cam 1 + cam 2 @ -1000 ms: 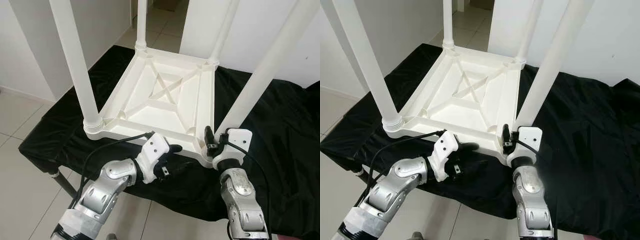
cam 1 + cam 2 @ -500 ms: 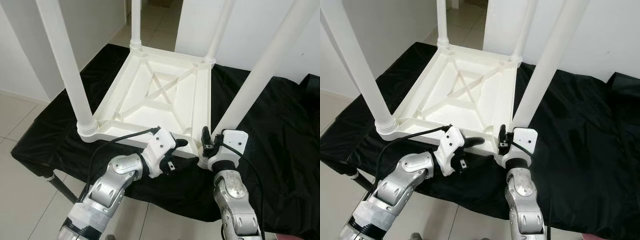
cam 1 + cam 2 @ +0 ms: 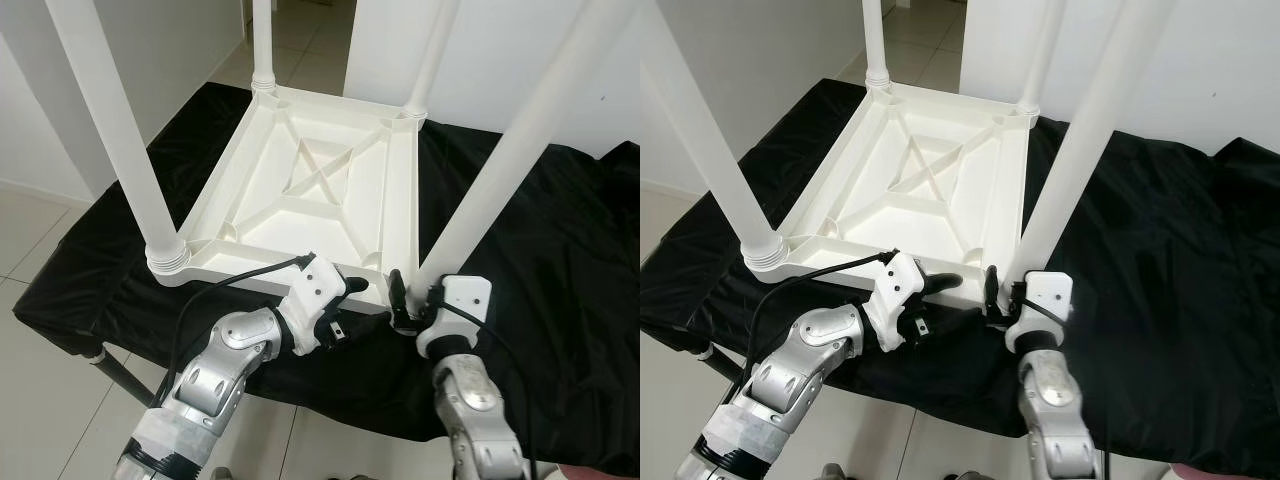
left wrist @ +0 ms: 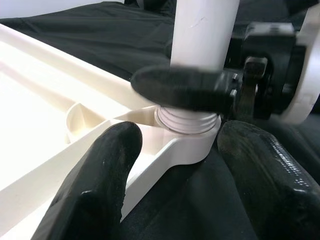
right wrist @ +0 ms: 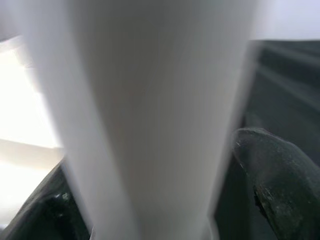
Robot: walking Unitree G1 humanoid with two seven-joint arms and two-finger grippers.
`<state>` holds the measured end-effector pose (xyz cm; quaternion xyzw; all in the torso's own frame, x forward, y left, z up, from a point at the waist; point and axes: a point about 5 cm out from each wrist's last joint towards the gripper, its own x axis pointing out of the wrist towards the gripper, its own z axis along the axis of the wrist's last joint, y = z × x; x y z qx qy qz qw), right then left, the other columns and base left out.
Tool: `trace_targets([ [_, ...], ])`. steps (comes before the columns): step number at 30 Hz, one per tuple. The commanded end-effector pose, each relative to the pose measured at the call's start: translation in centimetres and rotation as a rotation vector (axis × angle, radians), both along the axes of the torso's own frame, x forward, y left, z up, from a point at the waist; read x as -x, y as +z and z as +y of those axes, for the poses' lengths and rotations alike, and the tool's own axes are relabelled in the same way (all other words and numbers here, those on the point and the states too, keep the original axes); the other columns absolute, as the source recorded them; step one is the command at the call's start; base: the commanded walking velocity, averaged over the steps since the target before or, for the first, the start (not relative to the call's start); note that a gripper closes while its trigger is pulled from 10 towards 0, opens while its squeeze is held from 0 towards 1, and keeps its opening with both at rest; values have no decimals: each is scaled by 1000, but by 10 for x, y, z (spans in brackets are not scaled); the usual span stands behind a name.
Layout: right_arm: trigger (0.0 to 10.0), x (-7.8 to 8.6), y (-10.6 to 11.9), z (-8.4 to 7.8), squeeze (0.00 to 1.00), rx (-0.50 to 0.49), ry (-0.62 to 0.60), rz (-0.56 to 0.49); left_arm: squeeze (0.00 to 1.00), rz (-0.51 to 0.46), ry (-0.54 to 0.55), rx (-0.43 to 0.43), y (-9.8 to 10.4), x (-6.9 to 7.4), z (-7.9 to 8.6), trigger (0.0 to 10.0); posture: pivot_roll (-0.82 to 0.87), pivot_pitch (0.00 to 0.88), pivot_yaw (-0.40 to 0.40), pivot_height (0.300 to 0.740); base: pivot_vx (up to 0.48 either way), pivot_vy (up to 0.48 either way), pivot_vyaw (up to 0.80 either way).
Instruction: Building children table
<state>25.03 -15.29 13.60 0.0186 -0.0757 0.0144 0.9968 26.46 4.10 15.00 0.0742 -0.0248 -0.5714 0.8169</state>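
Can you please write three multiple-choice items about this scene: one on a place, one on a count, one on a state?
1. Where is the right end effector?
A. at the base of the near right leg
B. on the floor
C. at the far left leg

2. How many legs stand on the white table?
A. two
B. three
C. four

3. How does the table lie on the black cloth?
A. upright
B. upside down
C. on its side

Key: 1 A, its fingers flank that leg; 2 C, one leg rises at each corner; 3 B, the ribbed underside faces up.

left gripper (image 3: 345,300) now at table (image 3: 330,190) rim
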Motion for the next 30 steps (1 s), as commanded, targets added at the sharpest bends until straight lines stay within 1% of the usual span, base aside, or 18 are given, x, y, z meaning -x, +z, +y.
trace_targets([
  [1, 10000, 2, -6, -4, 0, -16, 36, 3, 0, -15, 107, 4, 0, -2, 1, 10000, 19, 106, -53, 740, 0, 0, 0],
  [3, 10000, 1, -7, -3, 0, -19, 64, -1, 0, -25, 116, 0, 0, -4, 3, 10000, 15, 107, -59, 740, 0, 0, 0],
  [7, 10000, 1, -7, -3, 0, -19, 75, -2, 0, -31, 120, -1, 1, -5, 4, 10000, 15, 107, -59, 740, 0, 0, 0],
  [10, 10000, 0, -5, -5, 0, -18, 115, -21, 0, -50, 142, 10, 7, -8, 7, 10000, 16, 128, -70, 740, 0, 0, 0],
  [15, 10000, 0, -3, -5, 0, -20, 145, -35, 0, -43, 149, 12, 7, -7, 10, 10000, 21, 139, -70, 740, 0, 0, 0],
  [16, 10000, -4, -1, -8, 0, 5, 189, -47, 0, -41, 160, 12, 7, -5, 13, 10000, 26, 147, -68, 740, 0, 0, 0],
  [17, 10000, -4, -1, -8, 0, 5, 189, -47, 0, -41, 160, 12, 7, -5, 13, 10000, 26, 147, -68, 740, 0, 0, 0],
  [19, 10000, -8, 1, -11, 0, 29, 236, -54, 0, -42, 163, 22, 8, -4, 14, 10000, 30, 150, -69, 740, 0, 0, 0],
  [21, 10000, -9, 2, -11, 0, 38, 257, -57, 0, -41, 162, 31, 9, -4, 14, 10000, 30, 150, -69, 740, 0, 0, 0],
  [24, 10000, -20, 8, -13, 0, 84, 321, -68, 0, -6, 136, 41, 9, -1, 15, 10000, 41, 141, -68, 740, 0, 0, 0],
  [25, 10000, -20, 8, -13, 0, 84, 321, -68, 0, -6, 136, 41, 9, -1, 15, 10000, 41, 141, -68, 740, 0, 0, 0],
  [26, 10000, -26, 12, -15, 0, 90, 345, -75, 0, 2, 122, 35, 8, 0, 16, 10000, 48, 132, -83, 740, 0, 0, 0],
  [28, 10000, -27, 13, -15, 0, 86, 350, -77, 0, -3, 118, 33, 8, 1, 16, 10000, 48, 132, -83, 740, 0, 0, 0],
  [30, 10000, -32, 17, -14, 0, 97, 394, -82, 0, 6, 107, 27, 6, 1, 18, 10000, 55, 122, -93, 740, 0, 0, 0],
])
